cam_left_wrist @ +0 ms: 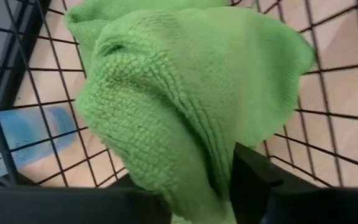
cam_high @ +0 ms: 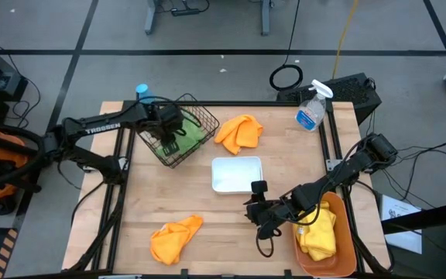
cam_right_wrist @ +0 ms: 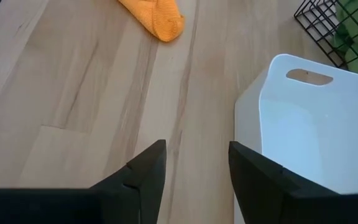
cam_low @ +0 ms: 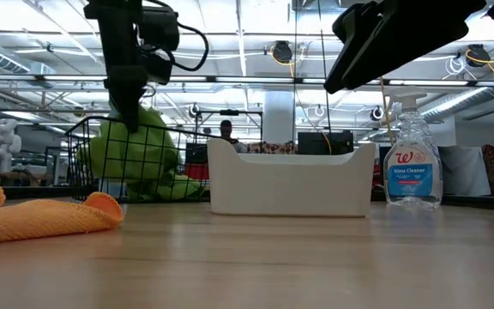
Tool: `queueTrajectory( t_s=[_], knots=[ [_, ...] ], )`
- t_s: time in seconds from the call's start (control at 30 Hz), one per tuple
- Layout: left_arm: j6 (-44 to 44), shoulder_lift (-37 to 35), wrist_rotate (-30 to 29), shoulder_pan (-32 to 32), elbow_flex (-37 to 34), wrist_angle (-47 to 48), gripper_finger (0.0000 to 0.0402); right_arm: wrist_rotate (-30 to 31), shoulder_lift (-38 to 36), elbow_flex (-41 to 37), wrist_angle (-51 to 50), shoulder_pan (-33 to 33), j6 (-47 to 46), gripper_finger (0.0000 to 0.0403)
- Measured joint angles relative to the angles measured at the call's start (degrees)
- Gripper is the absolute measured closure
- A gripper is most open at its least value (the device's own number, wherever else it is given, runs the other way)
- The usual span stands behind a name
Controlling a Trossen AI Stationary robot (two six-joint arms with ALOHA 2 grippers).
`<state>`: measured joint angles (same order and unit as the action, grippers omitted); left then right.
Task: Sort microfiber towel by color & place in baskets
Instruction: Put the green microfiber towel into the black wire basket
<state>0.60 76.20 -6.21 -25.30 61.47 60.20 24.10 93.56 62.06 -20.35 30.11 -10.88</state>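
Note:
A black wire basket (cam_high: 178, 130) stands at the table's far left with green cloth (cam_high: 193, 136) inside. My left gripper (cam_high: 169, 128) reaches down into it, shut on a green towel (cam_left_wrist: 185, 106). In the low view the left gripper (cam_low: 129, 103) stands above the green heap (cam_low: 135, 150). One orange towel (cam_high: 238, 132) lies at the far centre, another (cam_high: 175, 236) at the near left. The white tray (cam_high: 236, 173) sits mid-table. Yellow towels (cam_high: 320, 231) lie in the orange tub (cam_high: 345, 248). My right gripper (cam_right_wrist: 194, 168) hovers open over bare wood beside the tray (cam_right_wrist: 303, 130). My left gripper pinches a bunched fold of the green towel (cam_left_wrist: 197, 193) between its two fingers (cam_left_wrist: 260, 183), coming from above inside the basket. The cloth bulges out past the fingers, and its lower part rests among the green cloth in the basket (cam_low: 157, 172).
A clear spray bottle (cam_high: 312, 110) stands at the far right corner. A blue object (cam_high: 142, 91) sits behind the basket. Bare wood lies between the tray and the near orange towel. The right arm (cam_high: 339, 174) crosses above the orange tub.

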Motion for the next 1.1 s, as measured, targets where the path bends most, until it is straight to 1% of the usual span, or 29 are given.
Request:
queueTrajectory(
  t_s=[0.17, 0.27, 0.5, 0.63, 0.7, 0.83, 0.97, 1.03, 1.1],
  knots=[
    [-0.7, -2.7, 0.8, -0.1, 0.0, 0.8, 0.0219, -0.1, 0.0, 0.0, -0.1, 0.0, 2.0, 0.0239],
    [-1.2, -5.0, -0.8, -0.1, 0.0, 0.8, 0.0197, -0.1, 0.0, 0.0, 0.0, -0.2, 2.8, 0.0239],
    [-0.7, -9.9, -1.2, -0.1, 0.0, 0.7, 0.0189, -0.1, 0.0, 0.0, 0.3, -1.6, 3.0, 0.0239],
    [0.5, -11.6, 2.7, 1.4, 0.0, -0.2, 0.0192, -0.1, 0.0, 0.0, 2.0, -2.7, 3.0, 0.0239],
    [0.5, -11.8, 2.6, 3.3, -0.6, -2.5, 0.0199, -0.1, 0.0, 0.0, 2.9, -3.2, 3.2, 0.0239],
    [0.3, -10.8, -2.4, 5.3, -5.3, -8.5, 0.0231, -0.1, 0.0, 0.0, 4.3, -4.6, 4.5, 0.0239],
    [2.1, -9.4, -8.3, 4.9, -11.2, -11.7, 0.0286, -0.1, 0.0, 0.0, 6.0, -5.8, 5.9, 0.0239],
    [3.2, -9.2, -9.3, 3.6, -13.9, -15.2, 0.0317, -0.1, 0.0, 0.0, 6.0, -6.3, 6.5, 0.0239],
    [3.4, -9.2, -8.6, 2.5, -16.3, -18.6, 0.0347, -0.2, 0.0, 0.0, 6.0, -6.9, 7.1, 0.0239]
  ],
)
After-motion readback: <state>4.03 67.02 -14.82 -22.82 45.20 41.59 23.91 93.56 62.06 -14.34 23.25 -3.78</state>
